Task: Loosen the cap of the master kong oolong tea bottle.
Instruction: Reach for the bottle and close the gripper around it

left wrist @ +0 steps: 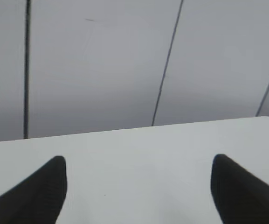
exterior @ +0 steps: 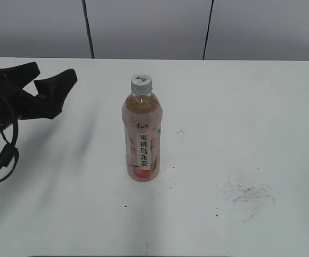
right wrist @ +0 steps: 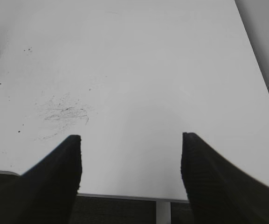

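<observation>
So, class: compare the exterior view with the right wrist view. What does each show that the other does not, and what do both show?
Only the exterior view: the master kong oolong tea bottle standing upright on the table with the cap on it, and the left gripper, open and apart from the bottle, at the left.

Only the right wrist view: the right gripper, jaws apart with nothing between them, and the table's front edge.

Both: the white table and the grey scuff mark on it.

White table [exterior: 261,107], tea bottle [exterior: 142,134] upright near the middle, grey scuff marks [exterior: 248,195] toward the right front
</observation>
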You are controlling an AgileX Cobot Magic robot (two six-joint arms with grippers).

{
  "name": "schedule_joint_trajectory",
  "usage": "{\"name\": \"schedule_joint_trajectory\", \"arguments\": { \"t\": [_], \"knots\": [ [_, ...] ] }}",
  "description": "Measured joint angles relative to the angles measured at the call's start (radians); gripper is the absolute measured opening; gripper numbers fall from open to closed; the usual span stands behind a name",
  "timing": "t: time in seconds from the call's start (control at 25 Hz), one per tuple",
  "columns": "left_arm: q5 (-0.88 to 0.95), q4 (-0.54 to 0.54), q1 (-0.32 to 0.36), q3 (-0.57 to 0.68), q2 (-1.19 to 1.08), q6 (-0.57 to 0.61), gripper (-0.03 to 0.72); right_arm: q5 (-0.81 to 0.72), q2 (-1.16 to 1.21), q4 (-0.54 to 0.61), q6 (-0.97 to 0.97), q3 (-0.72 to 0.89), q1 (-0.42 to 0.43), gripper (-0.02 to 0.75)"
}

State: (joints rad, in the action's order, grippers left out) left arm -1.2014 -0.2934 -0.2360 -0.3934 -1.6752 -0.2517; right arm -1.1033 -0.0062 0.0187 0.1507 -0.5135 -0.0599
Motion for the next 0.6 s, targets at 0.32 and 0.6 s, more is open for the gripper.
{"name": "schedule_joint_trajectory", "arguments": {
  "t": [0.32,0.6],
  "knots": [
    [-0.002,-0.291,-0.002,0.0,-0.001,-0.024,0.574,0.0,0.0,0.0,0.0,0.0,0.0,0.503],
    [-0.002,-0.483,-0.002,0.0,-0.001,-0.105,0.574,0.0,0.0,0.0,0.0,0.0,0.0,0.503]
  ]
}}
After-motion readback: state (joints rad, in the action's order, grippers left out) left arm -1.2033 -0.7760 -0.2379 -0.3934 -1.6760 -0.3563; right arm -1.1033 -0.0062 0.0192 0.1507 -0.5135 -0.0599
